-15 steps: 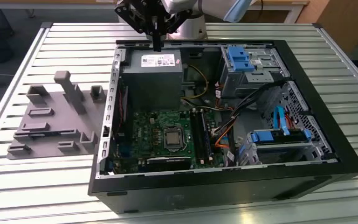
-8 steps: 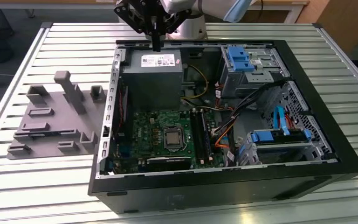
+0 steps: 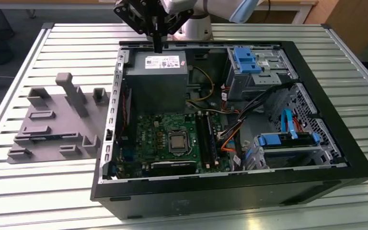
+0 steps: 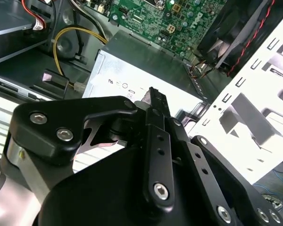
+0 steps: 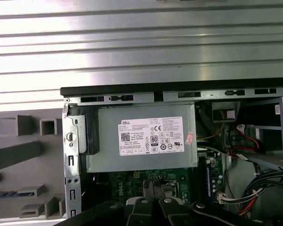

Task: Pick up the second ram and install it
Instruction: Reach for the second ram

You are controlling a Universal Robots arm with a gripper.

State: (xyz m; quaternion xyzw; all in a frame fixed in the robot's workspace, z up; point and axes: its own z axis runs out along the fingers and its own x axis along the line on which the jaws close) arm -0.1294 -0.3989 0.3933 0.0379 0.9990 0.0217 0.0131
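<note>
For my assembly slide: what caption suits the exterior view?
Black pincer above the grey metal power supply of the open black computer case; blue-green ram stick lies in the grey plastic holder.

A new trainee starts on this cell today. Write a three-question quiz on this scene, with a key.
1. True or false: the black gripper holds the thin blue-green ram stick.
2. The gripper is nearest: A) the grey metal power supply box; B) the blue drive latch; C) the processor socket.
3. Fill in: the ram stick lies in the grey printed holder, on the exterior view's ____ of the black computer case.
Key: 1 false; 2 A; 3 left.
</note>
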